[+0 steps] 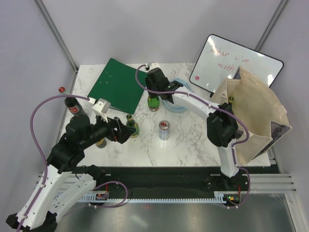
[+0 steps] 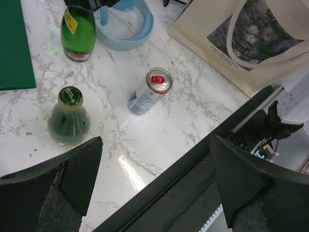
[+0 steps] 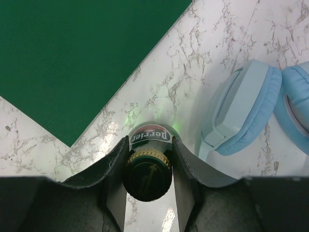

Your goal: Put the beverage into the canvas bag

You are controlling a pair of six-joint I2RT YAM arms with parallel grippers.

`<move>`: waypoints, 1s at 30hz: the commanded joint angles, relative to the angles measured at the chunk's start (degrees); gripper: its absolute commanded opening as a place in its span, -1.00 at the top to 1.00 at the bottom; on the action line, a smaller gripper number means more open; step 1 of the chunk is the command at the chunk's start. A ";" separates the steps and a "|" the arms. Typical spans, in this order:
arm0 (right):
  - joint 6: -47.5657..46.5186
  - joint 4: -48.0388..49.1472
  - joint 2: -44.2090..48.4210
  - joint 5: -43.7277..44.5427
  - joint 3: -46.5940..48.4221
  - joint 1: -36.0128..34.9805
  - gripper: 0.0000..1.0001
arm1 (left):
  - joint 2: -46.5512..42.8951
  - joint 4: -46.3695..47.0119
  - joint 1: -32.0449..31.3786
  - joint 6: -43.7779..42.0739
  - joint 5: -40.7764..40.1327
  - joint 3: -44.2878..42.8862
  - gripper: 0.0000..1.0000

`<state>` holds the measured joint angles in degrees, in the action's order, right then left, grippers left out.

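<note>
A green Perrier bottle [image 1: 153,102] [image 3: 147,176] stands upright at the back middle of the marble table [image 1: 193,140]. My right gripper [image 1: 154,93] [image 3: 148,145] is shut on its neck, one finger pressed to each side just under the cap. In the left wrist view the same bottle [image 2: 77,29] shows at top left. The tan canvas bag [image 1: 256,116] [image 2: 241,38] stands open at the right edge of the table. My left gripper [image 1: 126,129] [image 2: 157,188] hangs open over the front left part of the table, holding nothing.
A second green bottle [image 1: 132,126] [image 2: 69,121] stands by my left fingers. A silver can [image 1: 164,130] [image 2: 149,91] stands mid-table and a cola bottle [image 1: 73,105] at far left. Light blue headphones [image 3: 241,116] [image 2: 128,26], a green folder [image 1: 118,86] and a whiteboard [image 1: 231,63] lie at the back.
</note>
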<state>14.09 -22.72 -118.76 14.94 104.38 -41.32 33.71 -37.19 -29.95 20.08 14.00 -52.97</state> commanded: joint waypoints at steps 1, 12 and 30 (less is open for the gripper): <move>-0.20 1.54 2.83 1.31 -1.02 -0.34 1.00 | 0.21 1.15 0.16 -2.23 -0.90 -0.12 -0.98; -0.29 -5.49 9.94 2.29 4.95 -0.25 1.00 | 0.83 2.38 0.16 -1.36 -0.11 0.50 -0.98; -3.63 -22.89 23.48 10.02 16.38 4.48 1.00 | 0.30 3.09 0.16 -1.00 0.85 0.85 -0.98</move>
<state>12.16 -45.63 -102.76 19.79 115.98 -40.45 34.39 -36.27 -29.95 20.05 13.69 -52.12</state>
